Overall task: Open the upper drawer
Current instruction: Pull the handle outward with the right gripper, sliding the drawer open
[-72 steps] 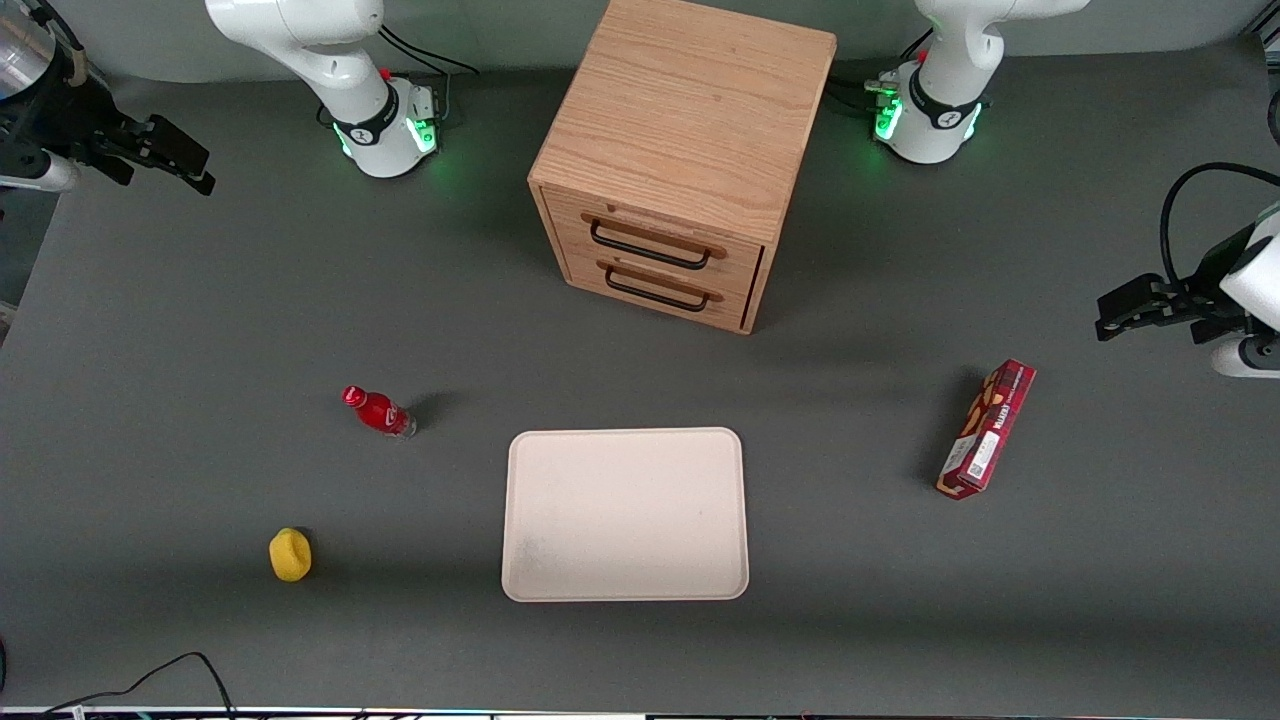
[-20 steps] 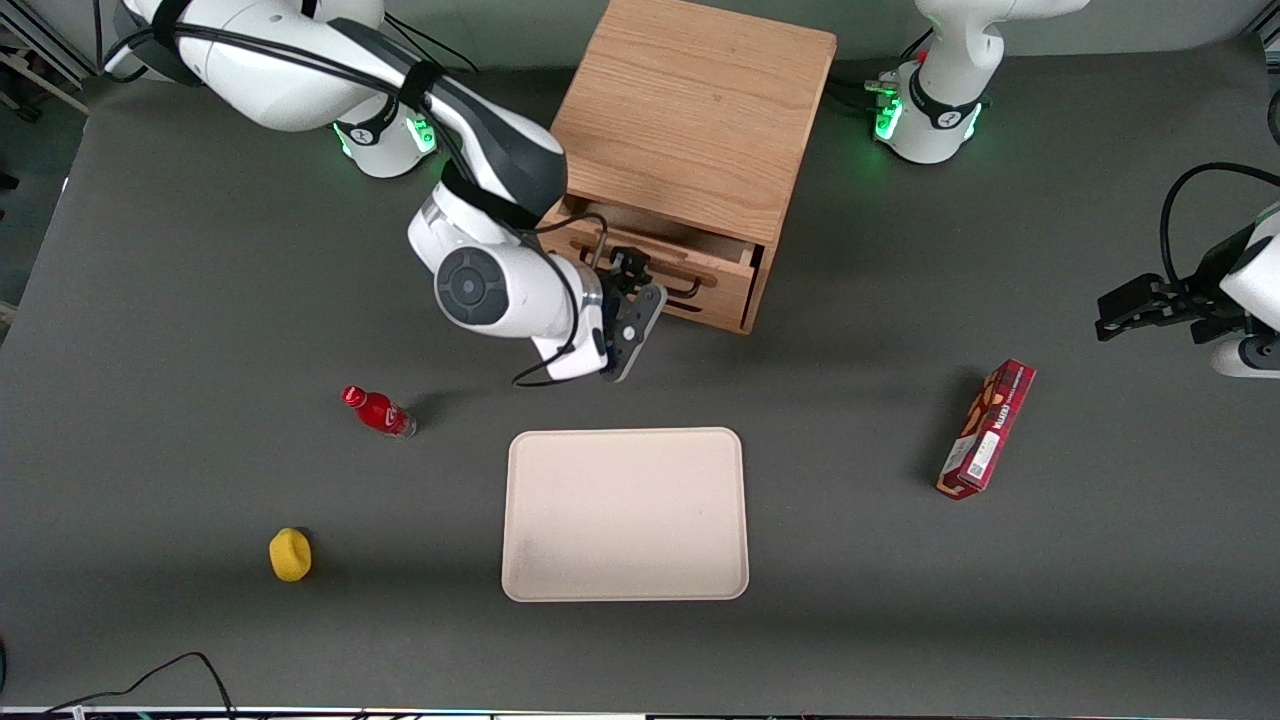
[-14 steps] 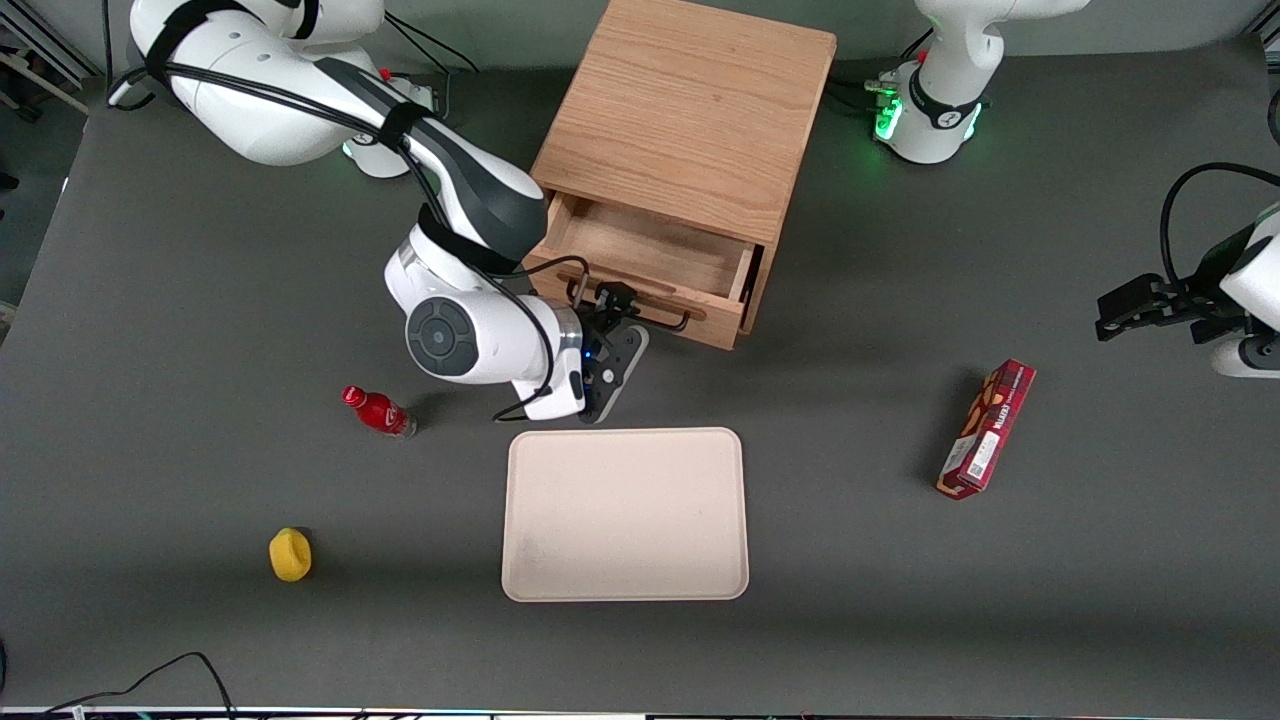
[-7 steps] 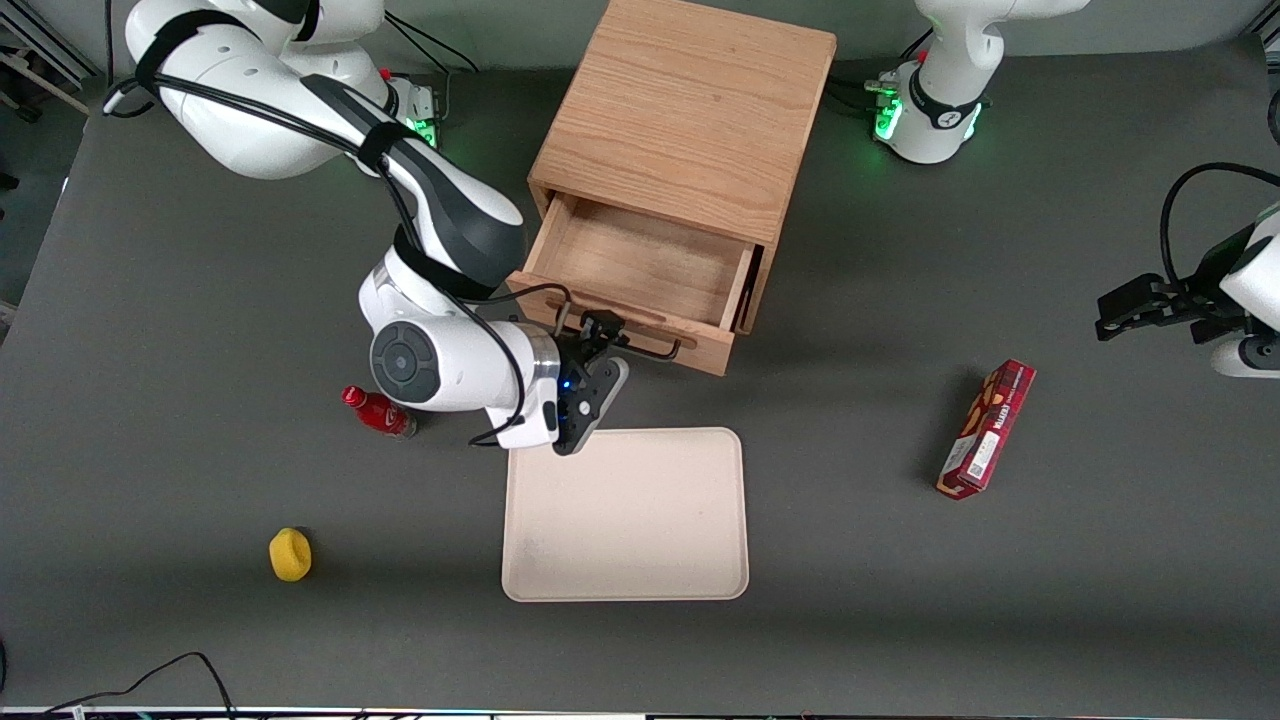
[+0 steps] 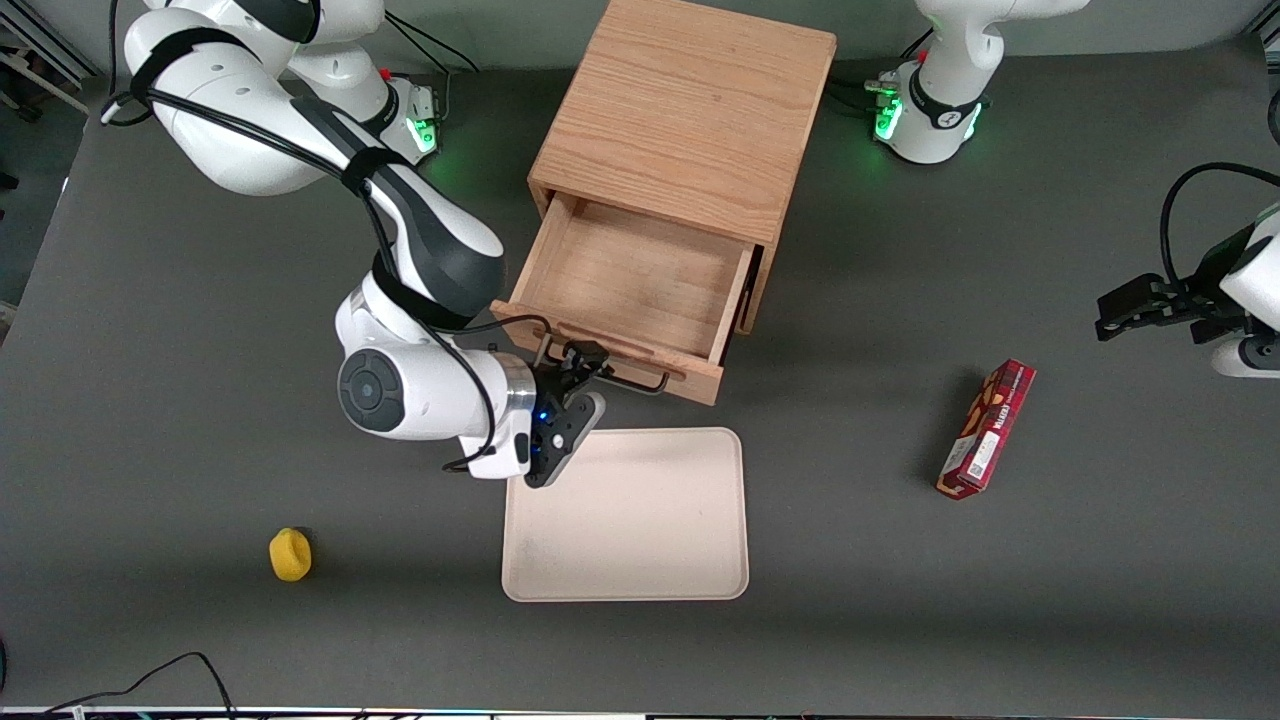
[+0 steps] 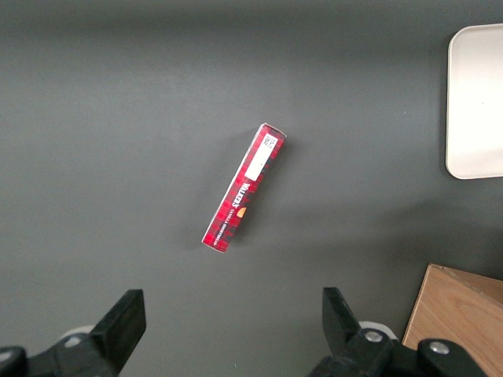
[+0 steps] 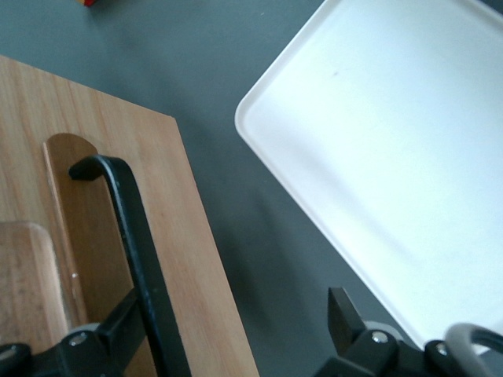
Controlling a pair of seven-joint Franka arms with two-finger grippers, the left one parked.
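The upper drawer [image 5: 630,285] of the oak cabinet [image 5: 690,110] stands pulled well out, and its plain wooden tray interior is bare. Its black wire handle [image 5: 612,374] faces the front camera. My right gripper [image 5: 583,368] is at that handle, open. In the right wrist view the handle [image 7: 137,236] runs across the drawer front [image 7: 189,259]. One of the gripper's [image 7: 233,308] fingers [image 7: 118,323] sits between handle and drawer front, the other over the table. The lower drawer is hidden under the upper one.
A cream tray [image 5: 625,515] lies just nearer the camera than the drawer, and shows in the right wrist view [image 7: 393,133]. A yellow object [image 5: 290,554] lies toward the working arm's end. A red box [image 5: 986,428] lies toward the parked arm's end.
The upper drawer went from shut to pulled far out toward the front camera, the gripper moving with its handle. The arm now covers the red bottle.
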